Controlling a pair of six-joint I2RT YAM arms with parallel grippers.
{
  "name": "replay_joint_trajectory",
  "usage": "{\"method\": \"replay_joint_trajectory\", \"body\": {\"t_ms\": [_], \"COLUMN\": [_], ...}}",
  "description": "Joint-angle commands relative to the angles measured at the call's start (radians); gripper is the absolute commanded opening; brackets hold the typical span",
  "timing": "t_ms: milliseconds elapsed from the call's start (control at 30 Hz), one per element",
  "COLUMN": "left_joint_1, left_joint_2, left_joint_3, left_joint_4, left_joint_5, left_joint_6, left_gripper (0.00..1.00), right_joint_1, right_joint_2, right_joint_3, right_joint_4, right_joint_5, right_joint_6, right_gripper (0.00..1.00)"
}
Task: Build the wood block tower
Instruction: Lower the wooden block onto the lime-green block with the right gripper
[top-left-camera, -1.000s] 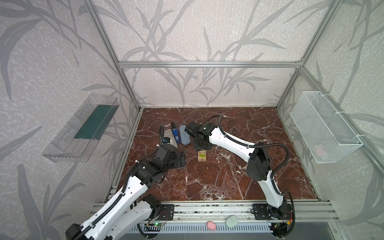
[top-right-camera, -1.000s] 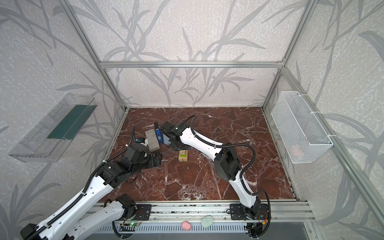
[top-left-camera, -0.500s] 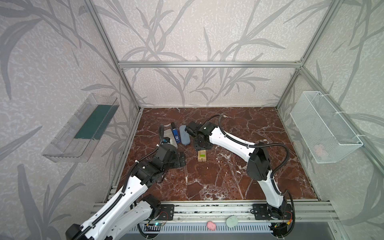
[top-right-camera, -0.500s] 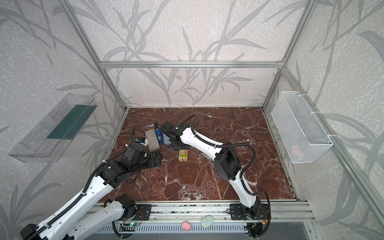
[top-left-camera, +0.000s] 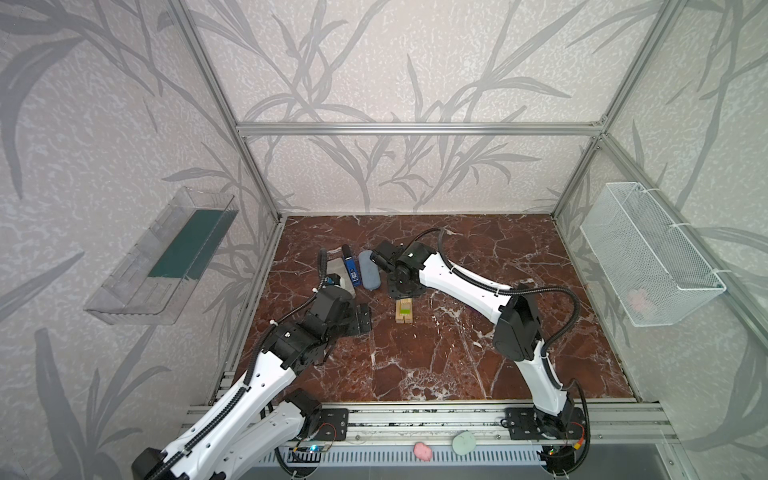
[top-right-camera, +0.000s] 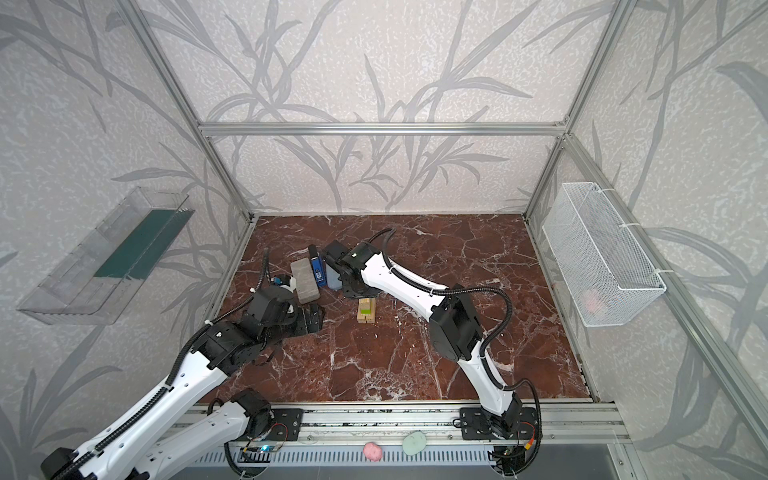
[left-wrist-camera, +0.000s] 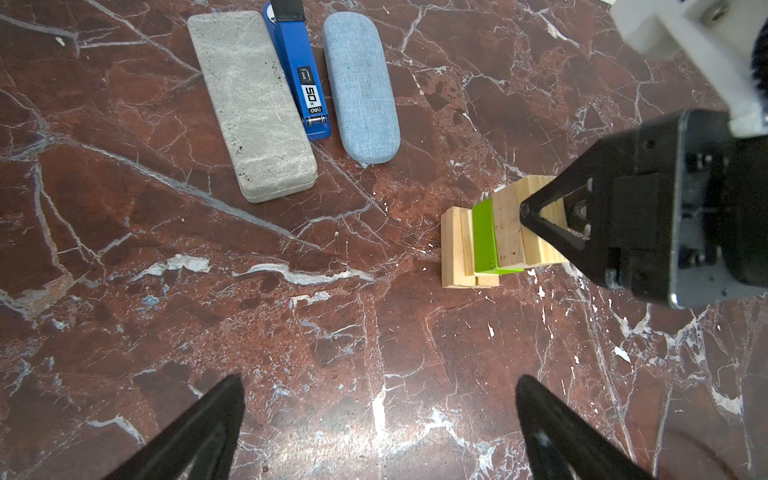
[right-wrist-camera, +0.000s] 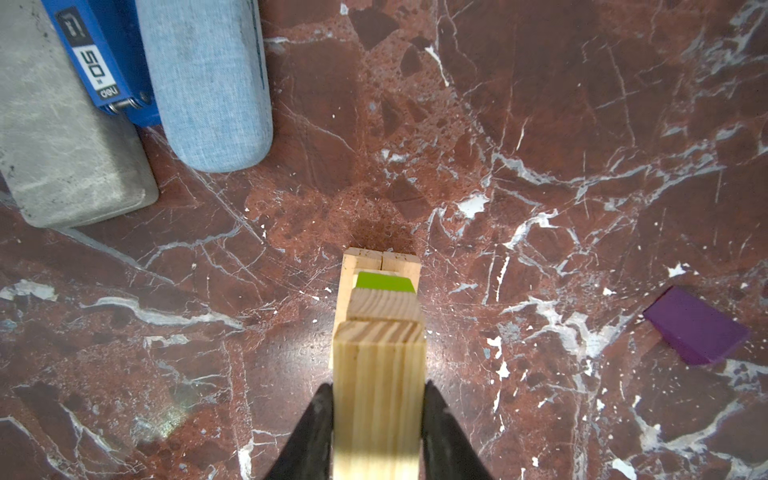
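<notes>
— Tower placement: where is it found?
— At the middle of the table. The right end effector is clamped on a tan block at the tower's top, near the lime-green piece. The left end effector is spread wide, with nothing held.
— What could be spoiled?
— If the block is released off-centre or nudged sideways, the narrow stack could be toppled. The purple block is seen lying well apart.
</notes>
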Motion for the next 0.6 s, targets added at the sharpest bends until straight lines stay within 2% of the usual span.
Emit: {"method": "replay_joint_trajectory", "body": {"t_ms": [0,433,567], "left_joint_1": [0.005,0.008,0.008], "left_joint_2": [0.001,0.003,0.001], "left_joint_3": [0.000,0.000,0.000], "left_joint_4": [0.003,0.007,0.005], "left_joint_5": [-0.002,0.003,0.005], "left_joint_6": [-0.007,-0.009,-0.009], "left_gripper": [0.99,0.99,1.00], "right_joint_1": [-0.006,-0.009,-0.009], "right_joint_2": [0.016,0.020,0.020], "right_joint_3": [0.029,0.028,0.026], "right_joint_4": [-0.016,-0.015,-0.016], "right_joint_5": [0.009,0.000,0.000], "right_joint_6": [-0.002,0.006,0.009], "right_gripper": [0.34,0.32,0.34]}}
